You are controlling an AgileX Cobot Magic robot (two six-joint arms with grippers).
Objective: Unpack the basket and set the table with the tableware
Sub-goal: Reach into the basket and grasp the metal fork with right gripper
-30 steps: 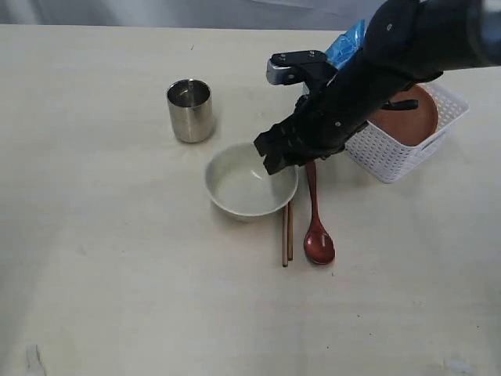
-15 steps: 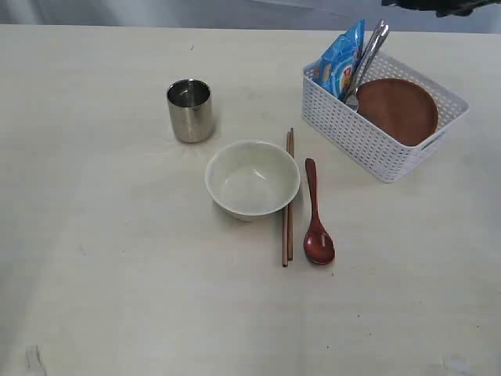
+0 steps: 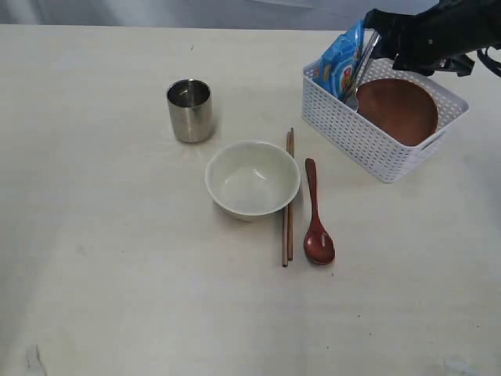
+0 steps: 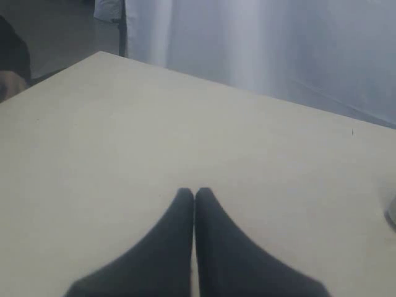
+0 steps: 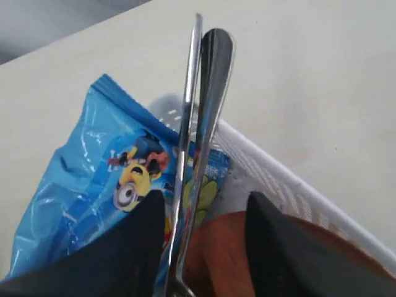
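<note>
Right jaws are apart, one on each side of the steel spoon and fork (image 5: 201, 111) handles. The one by the blue snack bag (image 5: 93, 167) sits just beside them, the other has a clear gap. The pair stands steeply in the white basket (image 3: 368, 141) at the worktop's (image 3: 117, 274) far right, long axis nearly upright, handles up and tilted a bit, slim and shiny. Left jaws are pressed together over the worktop, holding nothing.
</note>
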